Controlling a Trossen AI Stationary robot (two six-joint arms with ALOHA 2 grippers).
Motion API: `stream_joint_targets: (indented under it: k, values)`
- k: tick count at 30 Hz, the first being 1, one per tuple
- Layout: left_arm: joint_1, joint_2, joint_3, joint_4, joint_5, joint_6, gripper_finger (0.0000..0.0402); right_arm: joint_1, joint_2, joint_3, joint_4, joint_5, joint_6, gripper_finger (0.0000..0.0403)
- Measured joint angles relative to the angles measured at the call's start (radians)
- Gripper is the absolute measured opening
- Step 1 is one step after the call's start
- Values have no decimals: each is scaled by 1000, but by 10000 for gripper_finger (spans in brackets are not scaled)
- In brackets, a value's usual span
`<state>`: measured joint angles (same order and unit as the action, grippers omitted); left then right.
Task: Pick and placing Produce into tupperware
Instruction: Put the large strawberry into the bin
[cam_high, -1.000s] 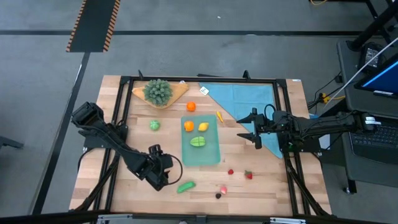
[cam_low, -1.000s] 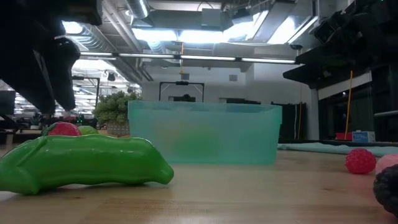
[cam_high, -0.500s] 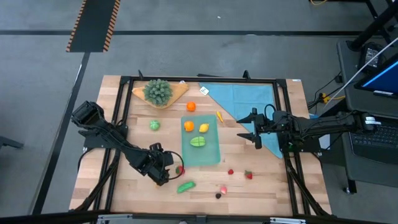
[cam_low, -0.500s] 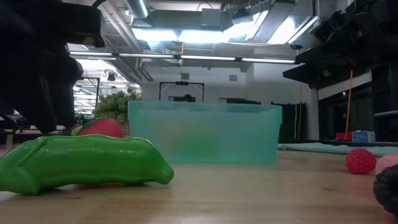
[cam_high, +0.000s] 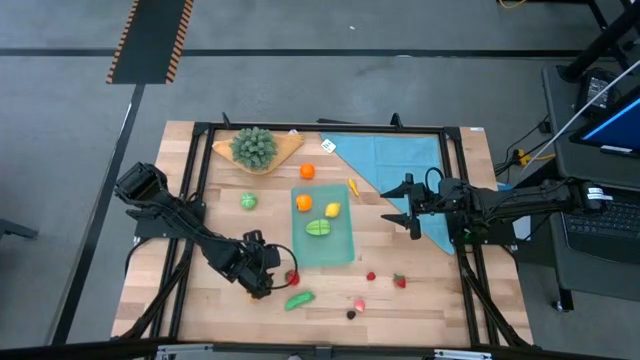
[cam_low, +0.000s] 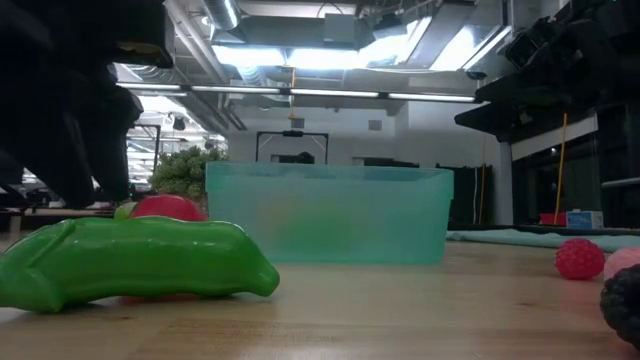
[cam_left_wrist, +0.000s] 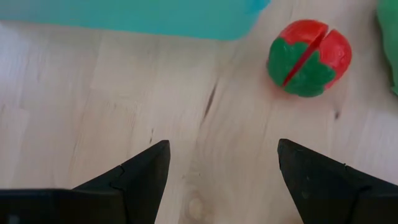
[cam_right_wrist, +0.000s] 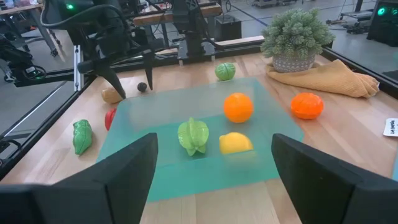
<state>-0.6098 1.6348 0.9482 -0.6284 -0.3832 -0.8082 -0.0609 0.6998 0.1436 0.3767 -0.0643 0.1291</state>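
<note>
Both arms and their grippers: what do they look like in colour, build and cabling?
Both are dark, near-black jointed arms with chunky housings. The left gripper has two flat, matte black fingers tapering to pointed tips. The right gripper has the same broad black fingers, and a thin black cable loops above its wrist. No markings are legible.

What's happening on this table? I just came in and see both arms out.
The left gripper hangs open, holding nothing, beside the teal tupperware, with a red and green tomato on the wood just ahead of it. An orange, a lemon and a green piece lie in the tupperware already. The right gripper waits open by the blue cloth. A green pea pod and small berries remain on the table.
</note>
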Motion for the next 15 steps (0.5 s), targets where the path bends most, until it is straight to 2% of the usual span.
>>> stream_joint_targets:
  k: [9, 15]
  values:
    - [9, 0, 0, 33, 0, 72, 289, 0, 0, 0, 0, 0, 1, 316]
    - [10, 0, 1, 160, -1, 165, 289, 0, 0, 0, 0, 0, 1, 316]
